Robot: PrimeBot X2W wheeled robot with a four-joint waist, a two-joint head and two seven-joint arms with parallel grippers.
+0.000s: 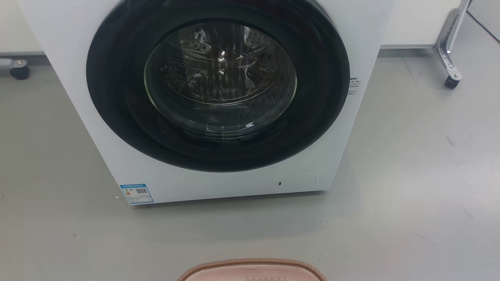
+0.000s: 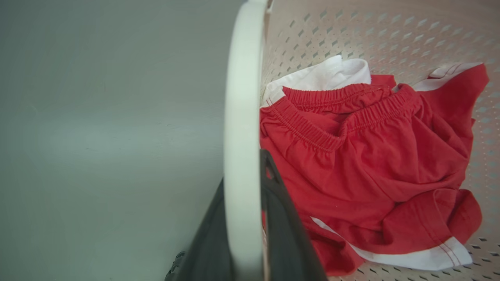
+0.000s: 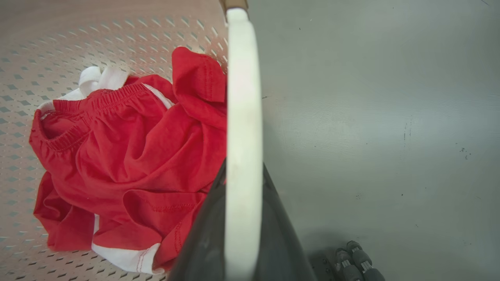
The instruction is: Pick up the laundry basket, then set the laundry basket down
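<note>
Inside laundry basket (image 2: 351, 31) | red shorts (image 2: 371, 156) over seemingly white garment (image 2: 328, 74)

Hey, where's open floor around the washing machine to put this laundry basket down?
Bare grey floor lies between the laundry basket and the washing machine, with wider stretches on both sides of the machine. Crowded spots: far right by the wheeled metal frame, far left by a caster.

Washer (image 1: 218, 97) stands on the floor (image 1: 410, 195) dead ahead, with the laundry basket (image 1: 252, 269) in front of it, nearest the camera. Garments (image 2: 371, 156) lie inside the basket. The left end effector (image 2: 244, 168) straddles the left handle (image 2: 242, 97), and the right end effector (image 3: 245, 166) straddles the right handle (image 3: 242, 97).
</note>
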